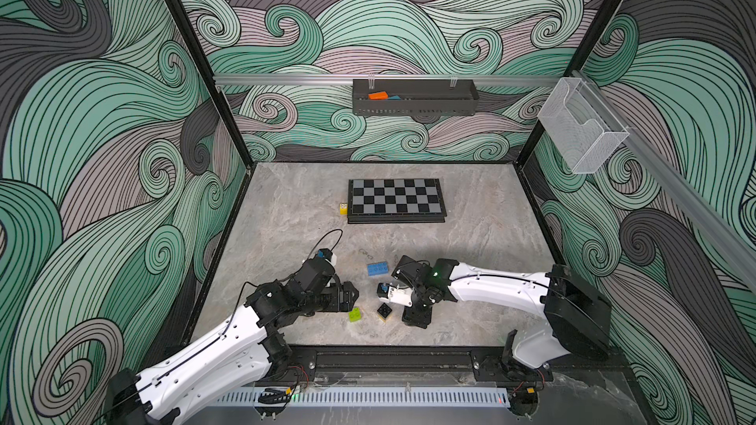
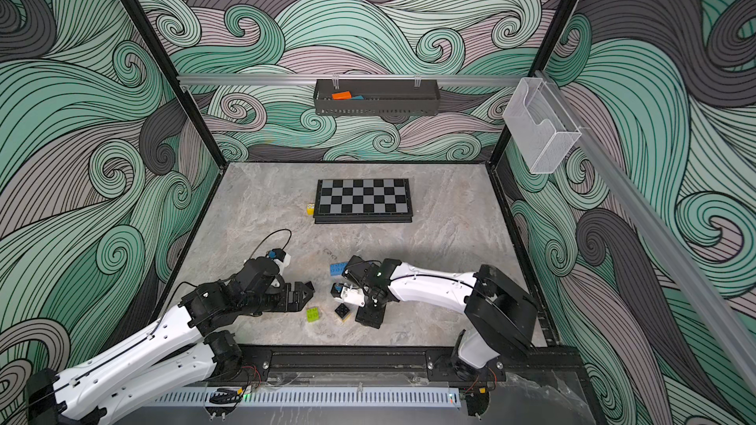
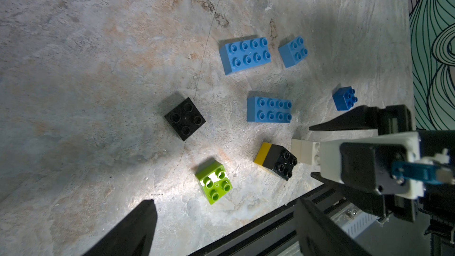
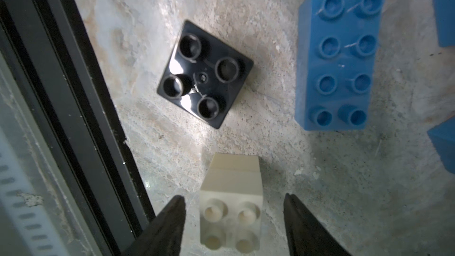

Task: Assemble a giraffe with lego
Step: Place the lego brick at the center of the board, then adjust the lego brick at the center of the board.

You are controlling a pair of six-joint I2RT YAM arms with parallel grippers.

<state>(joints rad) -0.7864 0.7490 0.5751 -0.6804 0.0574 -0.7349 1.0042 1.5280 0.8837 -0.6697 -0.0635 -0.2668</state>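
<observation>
A: So, where was the lego [image 1: 377, 269]?
B: All loose on the table [image 1: 470, 239], near the front edge, betw. the two arms. Left wrist cam had a long blue brick [image 3: 245, 55], a second long blue brick [image 3: 269, 109], a pale blue square brick [image 3: 293, 51], a darker blue square brick [image 3: 344, 98], a lone black brick [image 3: 184, 118], a lime brick [image 3: 214, 184], plus a black-on-yellow pair [image 3: 275, 162].
A: Anything in a grip?
B: No. The white stack [image 4: 231, 208] sat betw. the fingers of the right gripper [image 4: 234, 197], a gap on each side. So that gripper was released, not clamped on it.
A: And the other arm?
B: The left gripper [image 2: 309, 293] hung near the lime brick, jaws spread wide, nothing in it.
A: Any bricks touching?
B: Apart from the two stacks, no, each lay on its own. The black-on-yellow pair was just beside the white stack.
A: Other stuff?
B: A chessboard [image 1: 396, 198] toward the back w/ a yellow die [image 1: 343, 208] just beside it, well apart from the bricks.
</observation>
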